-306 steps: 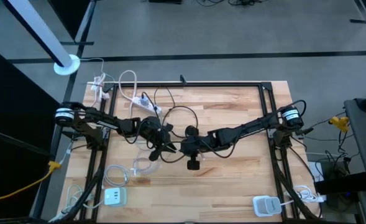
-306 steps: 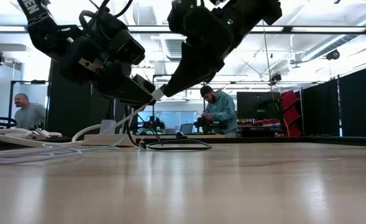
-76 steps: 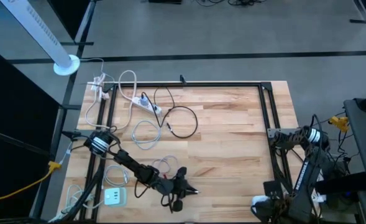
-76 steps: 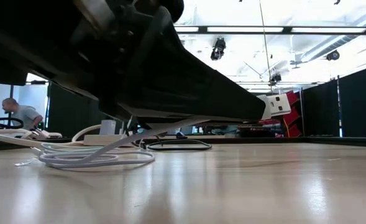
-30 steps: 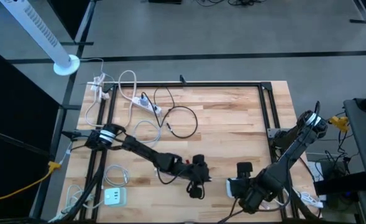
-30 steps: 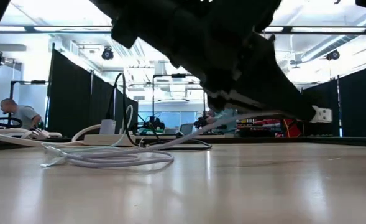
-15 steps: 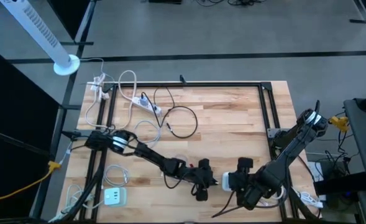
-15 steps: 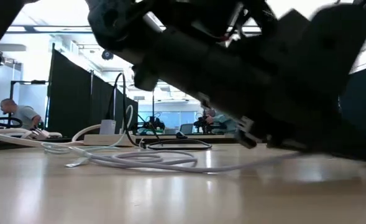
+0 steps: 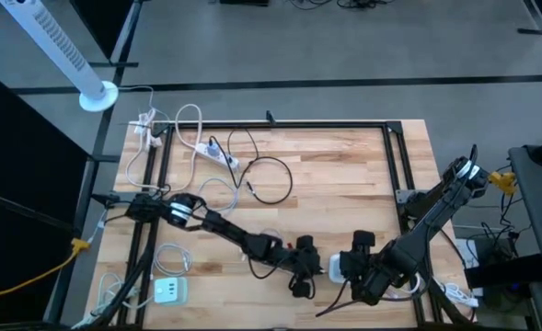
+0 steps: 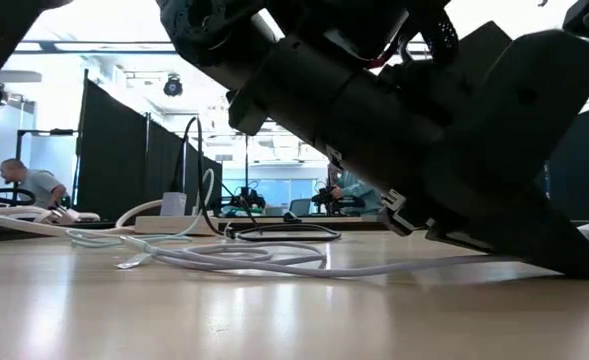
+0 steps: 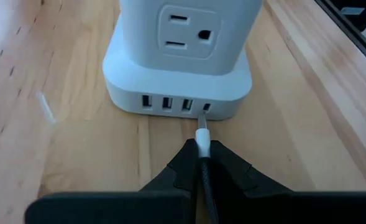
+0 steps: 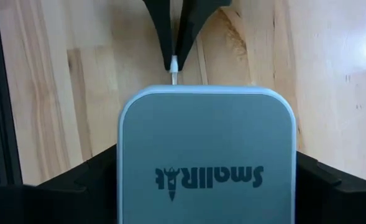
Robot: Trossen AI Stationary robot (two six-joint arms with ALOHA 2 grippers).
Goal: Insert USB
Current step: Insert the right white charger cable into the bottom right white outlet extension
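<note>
Now the left end effector (image 11: 201, 163) pinches the USB plug (image 11: 202, 135), its metal tip aimed straight at the charger block's (image 11: 181, 62) end port. Behind the block, the right end effector (image 12: 206, 180) squeezes its sides.

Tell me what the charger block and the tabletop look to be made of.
Charger block: likely molded plastic, white with a smooth satin sheen and rounded, seamless corners. Tabletop: wood, seemingly sealed butcher-block, showing grain lines, joined light planks and a soft gloss.
</note>
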